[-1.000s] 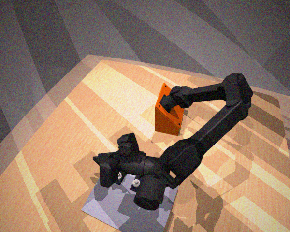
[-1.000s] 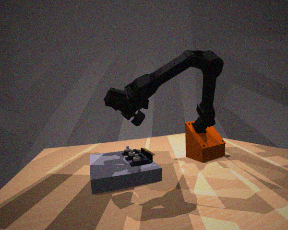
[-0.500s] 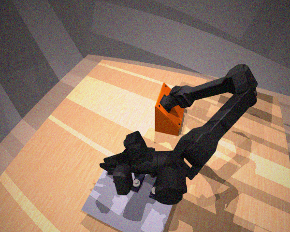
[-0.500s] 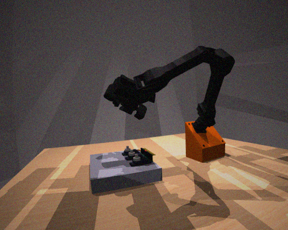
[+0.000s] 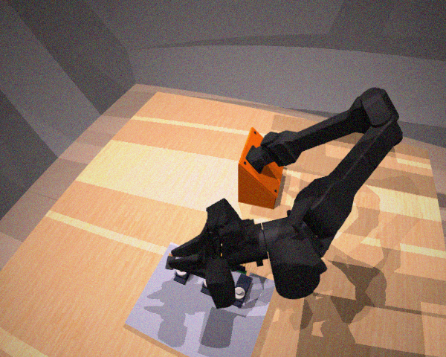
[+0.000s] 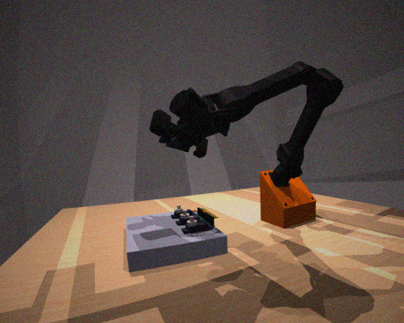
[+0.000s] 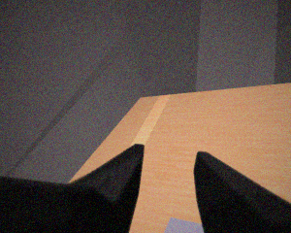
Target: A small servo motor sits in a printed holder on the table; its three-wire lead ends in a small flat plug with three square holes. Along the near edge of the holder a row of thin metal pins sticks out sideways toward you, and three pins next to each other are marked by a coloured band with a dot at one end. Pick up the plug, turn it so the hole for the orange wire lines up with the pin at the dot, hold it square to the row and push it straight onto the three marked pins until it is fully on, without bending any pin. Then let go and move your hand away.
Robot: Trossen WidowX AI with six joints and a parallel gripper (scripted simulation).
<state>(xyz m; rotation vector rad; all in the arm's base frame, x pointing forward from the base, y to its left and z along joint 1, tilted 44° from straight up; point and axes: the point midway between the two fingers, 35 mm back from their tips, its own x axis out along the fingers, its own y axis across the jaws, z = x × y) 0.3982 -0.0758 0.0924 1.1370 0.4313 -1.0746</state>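
Observation:
The holder is a lavender block point(image 5: 235, 336) point(image 6: 178, 255) point(image 7: 184, 226) on the table. Small dark servo-like bodies with white round tops sit on it, one at its near side point(image 5: 239, 293) point(image 6: 190, 224). Beside them stands a green board point(image 6: 205, 217) with yellow pins and a red spot. The three-wire lead and the plug cannot be made out; the arm hides part of this area in the top view. My gripper point(image 5: 171, 257) point(image 7: 169, 157) is partly open, with nothing between its fingertips. It hangs well above the holder, pointing outward past its far side in the wrist view.
The orange wedge-shaped arm base point(image 5: 256, 190) point(image 6: 273, 208) stands on the wooden table point(image 5: 81, 268) point(image 6: 101, 299) point(image 7: 242, 126). The black arm arches over from it. Broad shadows and bright stripes cross the table and the holder. The table's edge shows beyond the fingers in the wrist view.

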